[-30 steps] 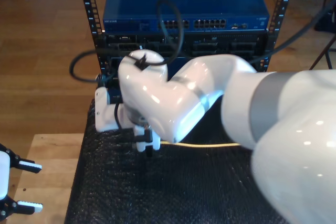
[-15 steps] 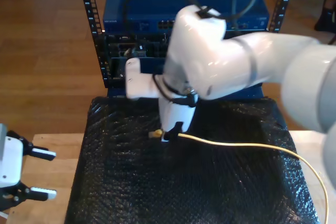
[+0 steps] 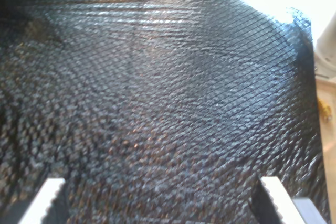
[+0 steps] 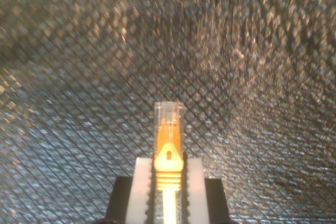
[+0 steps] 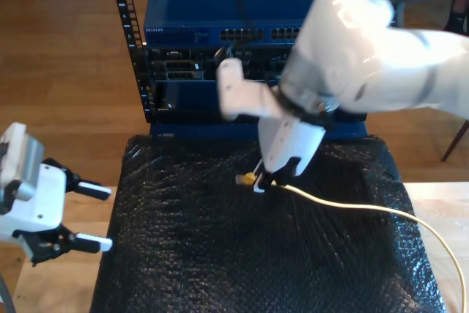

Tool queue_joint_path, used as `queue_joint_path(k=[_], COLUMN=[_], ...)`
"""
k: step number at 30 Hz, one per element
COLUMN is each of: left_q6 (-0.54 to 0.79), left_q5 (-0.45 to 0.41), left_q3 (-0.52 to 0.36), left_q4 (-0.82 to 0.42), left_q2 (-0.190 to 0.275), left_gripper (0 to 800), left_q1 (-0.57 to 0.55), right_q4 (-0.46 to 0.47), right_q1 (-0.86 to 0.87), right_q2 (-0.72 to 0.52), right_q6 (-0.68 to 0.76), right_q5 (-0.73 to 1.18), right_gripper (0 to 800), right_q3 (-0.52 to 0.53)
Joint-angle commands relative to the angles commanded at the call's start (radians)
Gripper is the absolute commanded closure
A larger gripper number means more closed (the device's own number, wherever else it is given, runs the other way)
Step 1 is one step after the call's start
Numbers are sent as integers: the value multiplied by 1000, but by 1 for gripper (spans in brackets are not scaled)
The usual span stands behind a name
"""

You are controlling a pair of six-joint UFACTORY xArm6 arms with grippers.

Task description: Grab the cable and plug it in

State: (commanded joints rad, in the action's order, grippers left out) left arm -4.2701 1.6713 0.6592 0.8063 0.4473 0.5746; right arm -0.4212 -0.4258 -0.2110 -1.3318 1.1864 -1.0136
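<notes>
Second tool [image 5: 258, 181] shifted rightward in exterior view; cable [image 5: 344, 203] plug aims exterior-left.

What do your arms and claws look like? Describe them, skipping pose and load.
Both arms are white and grey. The big arm has grey joint bands and black cables looping off it. My first claw has black linkages with white tips; my second claw has pale ridged fingers on a black base.

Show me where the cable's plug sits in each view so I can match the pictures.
Exterior view: the plug pokes out of my second hand, above the middle of the black mat.
Second wrist view: the plug sticks out between the pads, over the mat.
First wrist view: I cannot find the plug here.
Shared landmark: the black mat.
</notes>
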Motion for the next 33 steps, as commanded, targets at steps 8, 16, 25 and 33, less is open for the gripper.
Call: queue_joint_path(k=[8, 16, 25, 33], left_q6=[-34, -68, -147, -153], left_q5=[-5, -28, -32, -34], left_q3=[15, 28, 112, 110], left_q4=[57, 60, 66, 147], left_q2=[0, -5, -34, -34], left_gripper=[0, 0, 0, 0], left_q1=[-94, -203, -321, -345], right_q4=[0, 0, -2, -3], right_q1=[14, 15, 69, 118], right_q2=[-52, -58, -150, -219], right_q6=[-2, -2, -2, 0], right_q5=[26, 49, 97, 158], right_gripper=[794, 797, 797, 797], right_q3=[-5, -5, 35, 38])
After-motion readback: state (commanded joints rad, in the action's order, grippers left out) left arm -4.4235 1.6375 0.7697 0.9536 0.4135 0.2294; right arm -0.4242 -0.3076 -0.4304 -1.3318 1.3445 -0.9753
